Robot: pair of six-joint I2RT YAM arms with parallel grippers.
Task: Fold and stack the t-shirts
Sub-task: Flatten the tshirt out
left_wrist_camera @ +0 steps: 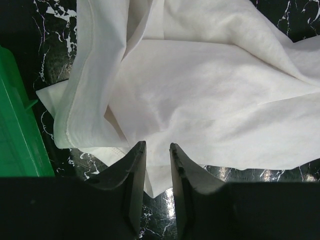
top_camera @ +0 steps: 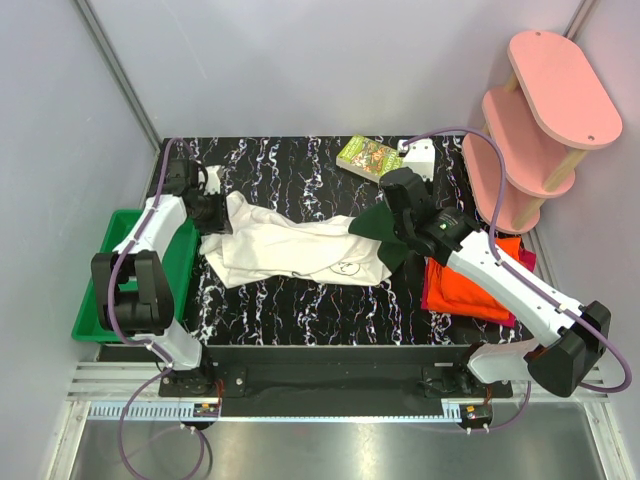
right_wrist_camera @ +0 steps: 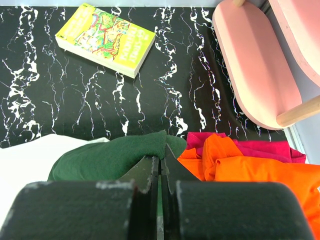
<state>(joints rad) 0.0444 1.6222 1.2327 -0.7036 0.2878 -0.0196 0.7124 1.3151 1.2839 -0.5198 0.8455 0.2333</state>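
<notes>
Slippage worries us: the cream t-shirt (top_camera: 300, 255) lies mid-bench, right tool (right_wrist_camera: 160, 170) clamped on its green sleeve (right_wrist_camera: 110, 157). The left tool (left_wrist_camera: 157, 155) straddles the left hem, jaws narrowly apart, grip unclear; pulling now could skew the fold.

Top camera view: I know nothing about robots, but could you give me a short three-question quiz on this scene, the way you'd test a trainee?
1. True or false: the right jaws are shut on the dark green sleeve of the cream-white t-shirt.
2. Which of these lies near the far edge of the table? A) an illustrated green book B) a mug C) scissors
3. Fill in: the orange t-shirt lies on top of a ___ one.

Key: 1 true; 2 A; 3 magenta-red t-shirt.
</notes>
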